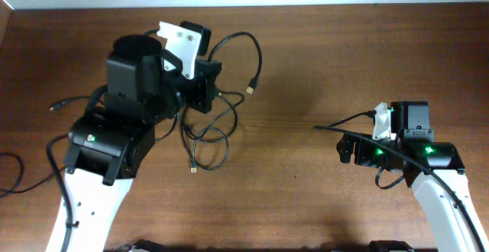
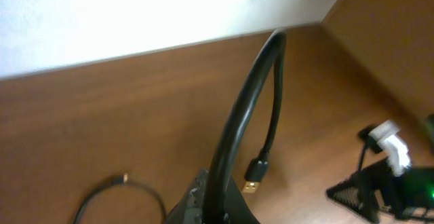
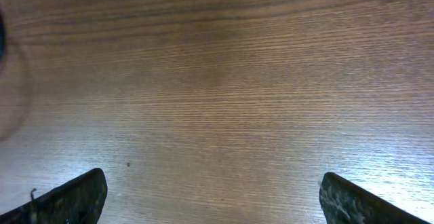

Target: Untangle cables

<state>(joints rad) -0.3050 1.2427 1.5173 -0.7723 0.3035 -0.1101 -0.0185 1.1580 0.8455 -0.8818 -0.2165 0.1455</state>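
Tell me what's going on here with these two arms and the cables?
The left gripper is shut on one black cable, which arches up from its fingers and drops to a gold-tipped plug. The other cables lie in loose, overlapping loops on the wooden table beside that arm, so the untangling is not done. The right gripper is open and empty, over bare wood away from the tangle.
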